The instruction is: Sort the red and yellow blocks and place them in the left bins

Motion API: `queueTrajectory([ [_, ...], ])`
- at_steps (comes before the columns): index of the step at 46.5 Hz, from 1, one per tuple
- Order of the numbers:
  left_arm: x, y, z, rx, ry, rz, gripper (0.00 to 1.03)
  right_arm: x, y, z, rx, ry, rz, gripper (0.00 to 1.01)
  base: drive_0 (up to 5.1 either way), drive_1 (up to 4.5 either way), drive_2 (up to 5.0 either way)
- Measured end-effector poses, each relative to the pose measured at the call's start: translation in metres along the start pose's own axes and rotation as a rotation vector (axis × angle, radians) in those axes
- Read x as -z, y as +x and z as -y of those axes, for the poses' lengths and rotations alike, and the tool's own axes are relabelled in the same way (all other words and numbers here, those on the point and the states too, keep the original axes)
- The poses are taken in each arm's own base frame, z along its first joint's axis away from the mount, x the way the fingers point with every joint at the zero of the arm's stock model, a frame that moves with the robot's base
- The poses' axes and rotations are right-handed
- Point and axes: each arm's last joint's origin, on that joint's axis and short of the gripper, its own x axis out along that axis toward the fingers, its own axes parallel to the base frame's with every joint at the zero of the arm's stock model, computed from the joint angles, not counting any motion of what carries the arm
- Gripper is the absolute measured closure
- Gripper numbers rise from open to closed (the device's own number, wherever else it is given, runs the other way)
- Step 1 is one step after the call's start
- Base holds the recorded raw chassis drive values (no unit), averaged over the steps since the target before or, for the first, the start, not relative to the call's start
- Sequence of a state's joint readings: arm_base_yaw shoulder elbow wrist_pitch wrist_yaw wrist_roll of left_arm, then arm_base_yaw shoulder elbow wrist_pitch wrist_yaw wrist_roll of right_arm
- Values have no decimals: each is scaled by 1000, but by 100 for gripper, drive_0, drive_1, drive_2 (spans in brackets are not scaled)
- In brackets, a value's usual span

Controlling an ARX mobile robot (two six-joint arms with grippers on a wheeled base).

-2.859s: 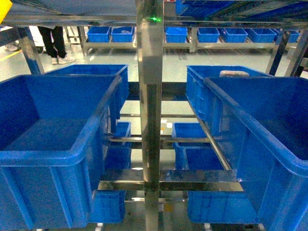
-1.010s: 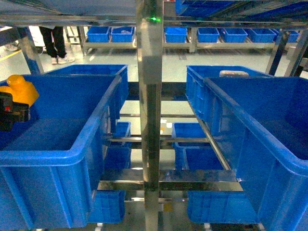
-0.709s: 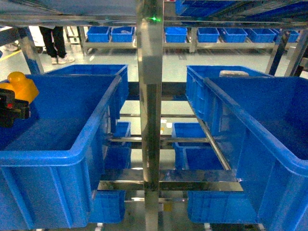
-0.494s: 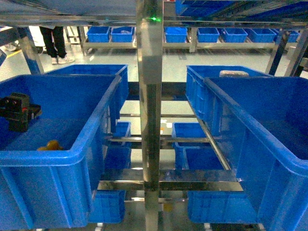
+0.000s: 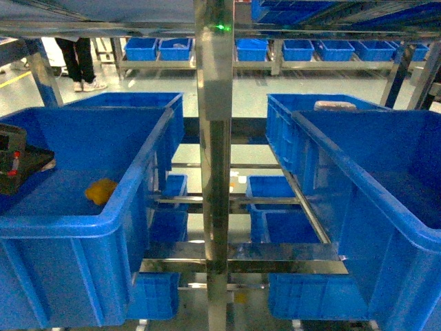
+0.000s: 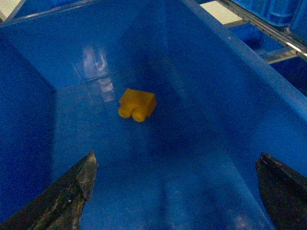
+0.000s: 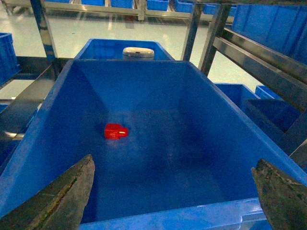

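Note:
A yellow block (image 5: 101, 191) lies loose on the floor of the big blue left bin (image 5: 76, 224). In the left wrist view this block (image 6: 137, 104) rests studs toward me, well ahead of my left gripper (image 6: 176, 160). That gripper is open and empty inside the bin (image 6: 230, 96), and it shows at the far left edge of the head view (image 5: 15, 160). A red block (image 7: 115, 131) lies on the floor of the right front bin (image 7: 168, 218). My right gripper (image 7: 172, 163) hovers open and empty above that bin's near rim, and it is out of the head view.
A shiny steel post (image 5: 215, 158) of the rack stands between the left bin and the right bin (image 5: 386, 207). More blue bins sit behind and on lower shelves. A white object (image 7: 138, 51) rests in the bin behind the right one. A person (image 5: 77, 58) stands far back left.
My left gripper held the yellow block over the left bin, then opened. The block dropped to the bin floor and slid to the right. The gripper ended lower than it began.

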State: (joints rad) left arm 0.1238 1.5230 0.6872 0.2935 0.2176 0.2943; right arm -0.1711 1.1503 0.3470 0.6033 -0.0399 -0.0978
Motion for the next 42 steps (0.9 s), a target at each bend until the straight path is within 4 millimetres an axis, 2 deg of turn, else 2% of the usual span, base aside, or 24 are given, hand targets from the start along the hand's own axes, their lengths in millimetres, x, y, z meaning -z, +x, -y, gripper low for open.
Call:
queueTrajectory([
  [7, 3, -28, 9, 32, 23, 49, 5, 0, 0, 0, 0, 0, 0, 3, 0, 0, 0],
  [11, -9, -49, 12, 37, 7, 179, 5, 0, 0, 0, 0, 0, 0, 3, 0, 0, 0],
  [16, -34, -83, 20, 37, -52, 398, 5, 0, 0, 0, 0, 0, 0, 3, 0, 0, 0],
  [21, -43, -107, 30, 71, -117, 483, 5, 0, 0, 0, 0, 0, 0, 3, 0, 0, 0],
  [25, -44, -109, 31, 84, -161, 493, 5, 0, 0, 0, 0, 0, 1, 3, 0, 0, 0],
  [32, -36, -100, 30, 86, -203, 434, 5, 0, 0, 0, 3, 0, 2, 3, 0, 0, 0],
  [40, -36, -102, 31, 87, -204, 448, 5, 0, 0, 0, 3, 0, 1, 3, 0, 0, 0],
  [42, -38, -102, 33, 43, -194, 487, 9, 0, 0, 0, -10, 8, 37, 5, 0, 0, 0],
])
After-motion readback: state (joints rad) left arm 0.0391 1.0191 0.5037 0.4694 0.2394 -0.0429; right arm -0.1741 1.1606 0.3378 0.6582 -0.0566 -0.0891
